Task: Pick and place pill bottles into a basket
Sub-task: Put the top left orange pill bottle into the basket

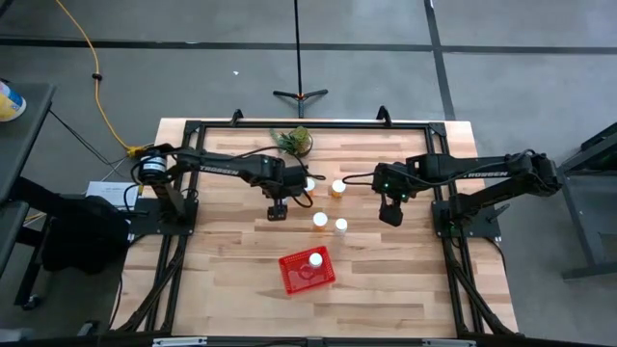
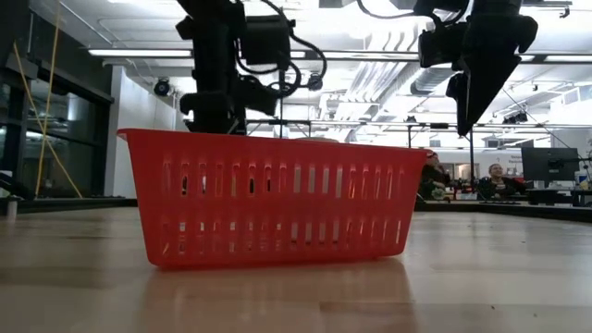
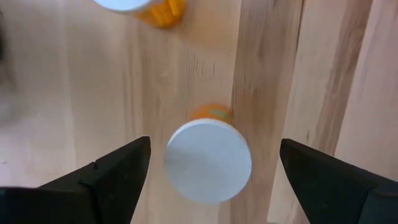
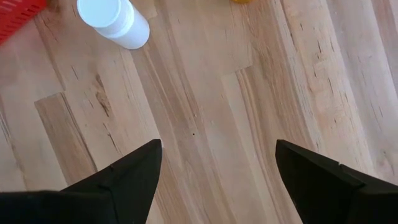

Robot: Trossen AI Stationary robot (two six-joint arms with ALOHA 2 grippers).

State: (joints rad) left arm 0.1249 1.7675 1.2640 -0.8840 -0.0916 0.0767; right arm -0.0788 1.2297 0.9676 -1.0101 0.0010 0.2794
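The red basket (image 1: pixel 294 280) stands near the table's front middle with one white pill bottle (image 1: pixel 315 258) upright in it. It fills the low view (image 2: pixel 268 199). My left gripper (image 1: pixel 278 211) is open, pointing down over an upright bottle (image 3: pixel 208 160) whose white cap lies between the two fingers without touching them. In the high view the gripper hides this bottle. Several more bottles stand on the table (image 1: pixel 320 220) (image 1: pixel 340 225) (image 1: pixel 337 187) (image 1: pixel 308 183). My right gripper (image 1: pixel 390 215) is open and empty over bare wood (image 4: pixel 214 149), right of the bottles.
A small green potted plant (image 1: pixel 294 142) stands at the far edge, behind the bottles. The right wrist view shows one bottle (image 4: pixel 115 18) and a corner of the basket (image 4: pixel 18 15) ahead of the right gripper. Bare wood lies to the right and along the front.
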